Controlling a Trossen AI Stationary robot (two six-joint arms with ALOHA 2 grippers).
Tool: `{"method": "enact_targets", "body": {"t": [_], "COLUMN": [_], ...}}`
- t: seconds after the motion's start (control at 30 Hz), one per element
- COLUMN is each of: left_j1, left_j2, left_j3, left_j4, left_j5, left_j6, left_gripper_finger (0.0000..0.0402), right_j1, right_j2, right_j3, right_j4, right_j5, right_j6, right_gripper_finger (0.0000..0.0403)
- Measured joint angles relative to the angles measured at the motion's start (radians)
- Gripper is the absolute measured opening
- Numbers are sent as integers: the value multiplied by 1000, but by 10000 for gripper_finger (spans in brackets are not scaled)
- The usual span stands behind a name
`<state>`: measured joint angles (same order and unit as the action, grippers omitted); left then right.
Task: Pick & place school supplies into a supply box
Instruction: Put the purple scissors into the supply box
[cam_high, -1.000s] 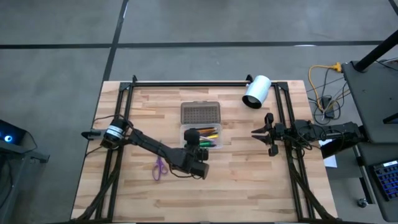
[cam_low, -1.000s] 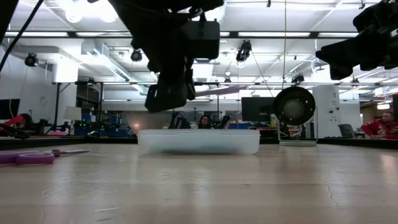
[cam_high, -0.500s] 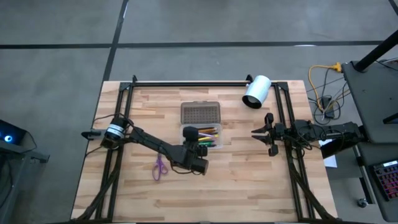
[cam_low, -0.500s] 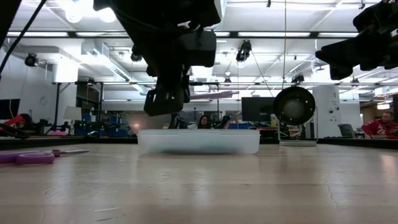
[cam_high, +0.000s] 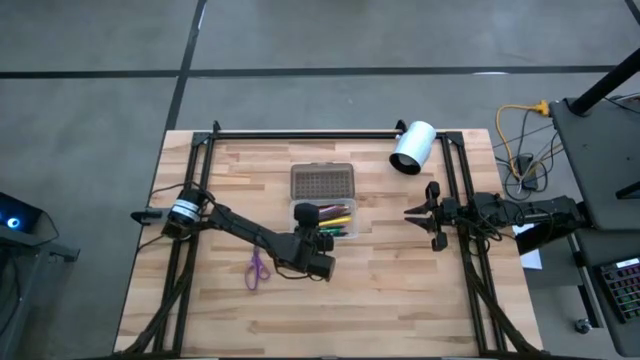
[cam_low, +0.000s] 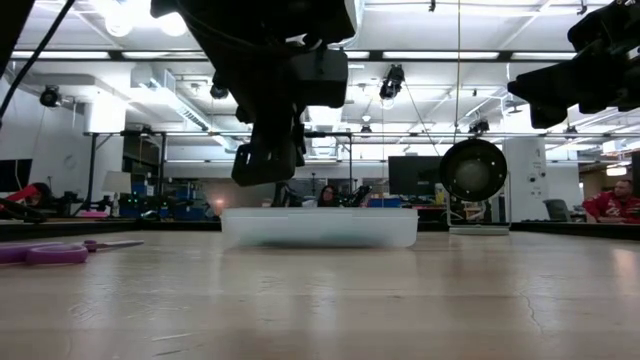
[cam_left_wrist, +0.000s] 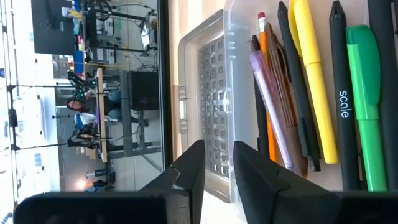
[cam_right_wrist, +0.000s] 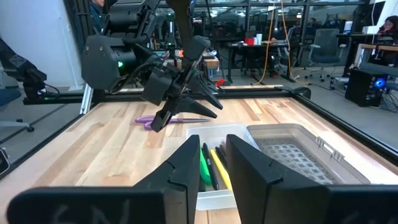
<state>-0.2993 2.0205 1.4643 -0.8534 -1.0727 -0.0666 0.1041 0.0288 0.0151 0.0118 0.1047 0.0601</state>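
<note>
The clear supply box (cam_high: 349, 232) lies mid-table, its dotted grey lid (cam_high: 322, 182) open flat on the far side. Several pens lie inside: yellow (cam_left_wrist: 314, 81), green (cam_left_wrist: 364, 93), black (cam_left_wrist: 341, 93), orange (cam_left_wrist: 265, 134) and purplish (cam_left_wrist: 270, 106). My left gripper (cam_high: 305, 213) hovers over the box's left end, open by a narrow gap (cam_left_wrist: 217, 168) and empty. It also shows in the low view (cam_low: 262, 170). The purple scissors (cam_high: 256, 270) lie flat on the table, left of and nearer than the box. My right gripper (cam_high: 407, 212) waits right of the box, open by a narrow gap (cam_right_wrist: 212, 162).
A white cylinder (cam_high: 412, 147) lies on its side at the far right, near the frame rail. Dark frame rails run along the table's left, right and far sides. Bare wood lies between the box and the near edge. People sit in the room behind.
A thin pinkish pen stuck out level from my left gripper over the box. It sank a little and no longer shows in the low view. My left gripper has shifted slightly toward the table's left. My right arm has kept still.
</note>
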Motion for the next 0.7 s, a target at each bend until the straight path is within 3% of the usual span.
{"method": "enact_targets", "body": {"t": [0.4, 0.7], "left_j1": [-4, -24], "left_j2": [-10, -50], "left_j3": [1, 2], "left_j4": [-1, -4], "left_j5": [12, 238], "left_j6": [-41, -49], "left_gripper_finger": [70, 70], "right_j1": [0, 0], "right_j2": [0, 0], "right_j3": [0, 0], "right_j4": [0, 0], "right_j5": [0, 0], "right_j6": [0, 0], "right_gripper_finger": [84, 71]}}
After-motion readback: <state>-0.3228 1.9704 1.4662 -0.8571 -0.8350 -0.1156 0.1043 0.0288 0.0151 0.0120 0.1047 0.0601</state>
